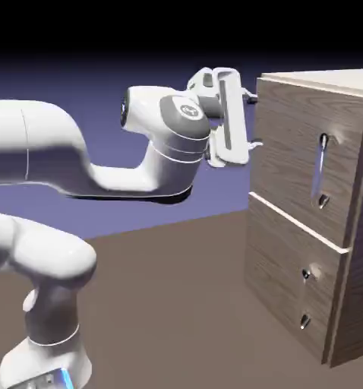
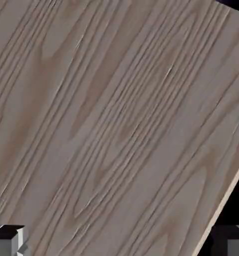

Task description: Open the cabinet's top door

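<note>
The wood-grain cabinet (image 1: 291,296) stands at the exterior view's right, under a pale top. Its top door (image 1: 291,152) is flush and shut. A long vertical silver bar handle (image 1: 321,169) runs down the door's right part. My gripper (image 1: 254,119) hovers at the door's upper left edge, pointing at the wood, well left of the handle. Its fingers are spread wide and hold nothing. In the hand view, wood grain of the cabinet (image 2: 116,125) fills the picture. The gripper (image 2: 119,244) shows there only as two grey fingertips (image 2: 6,242) at the bottom corners. No handle appears in that view.
Below the top door is one lower door with a vertical bar handle. The brown table (image 1: 177,304) stretches between my base and the cabinet. A pale edge strip (image 2: 226,200) crosses the hand view's lower right, with darkness beyond it.
</note>
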You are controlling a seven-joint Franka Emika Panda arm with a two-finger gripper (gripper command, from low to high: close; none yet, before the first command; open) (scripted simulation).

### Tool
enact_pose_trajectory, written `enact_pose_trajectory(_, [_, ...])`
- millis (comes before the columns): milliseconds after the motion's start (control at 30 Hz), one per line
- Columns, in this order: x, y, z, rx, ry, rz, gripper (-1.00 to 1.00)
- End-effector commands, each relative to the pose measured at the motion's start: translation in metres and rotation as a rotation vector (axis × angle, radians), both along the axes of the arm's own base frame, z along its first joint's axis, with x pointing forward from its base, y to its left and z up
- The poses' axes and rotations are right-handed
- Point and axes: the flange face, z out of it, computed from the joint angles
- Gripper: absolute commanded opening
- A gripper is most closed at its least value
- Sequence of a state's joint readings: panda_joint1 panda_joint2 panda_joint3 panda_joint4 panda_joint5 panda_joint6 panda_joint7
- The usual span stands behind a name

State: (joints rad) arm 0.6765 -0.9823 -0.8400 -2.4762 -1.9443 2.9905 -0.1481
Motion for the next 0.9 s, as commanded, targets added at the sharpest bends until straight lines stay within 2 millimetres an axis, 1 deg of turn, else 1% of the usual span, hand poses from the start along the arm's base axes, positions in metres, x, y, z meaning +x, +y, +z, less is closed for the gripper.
enact_pose_trajectory(0, [0.001, -0.005, -0.002, -0.044, -0.012, 0.005, 0.0])
enact_pose_trajectory(133, [0.007, -0.024, -0.015, -0.218, -0.058, 0.023, 0.0])
enact_pose_trajectory(300, [0.017, -0.047, -0.037, -0.436, -0.105, 0.038, 0.0])
enact_pose_trajectory(467, [0.031, -0.069, -0.065, -0.655, -0.143, 0.051, 0.0])
enact_pose_trajectory(667, [0.05, -0.092, -0.105, -0.909, -0.176, 0.067, 0.0])
enact_pose_trajectory(700, [0.05, -0.092, -0.105, -0.909, -0.176, 0.067, 0.0])
enact_pose_trajectory(833, [0.092, -0.09, -0.105, -0.908, -0.176, 0.067, 0.0])
enact_pose_trajectory(867, [0.1, -0.089, -0.105, -0.909, -0.176, 0.067, 0.0])
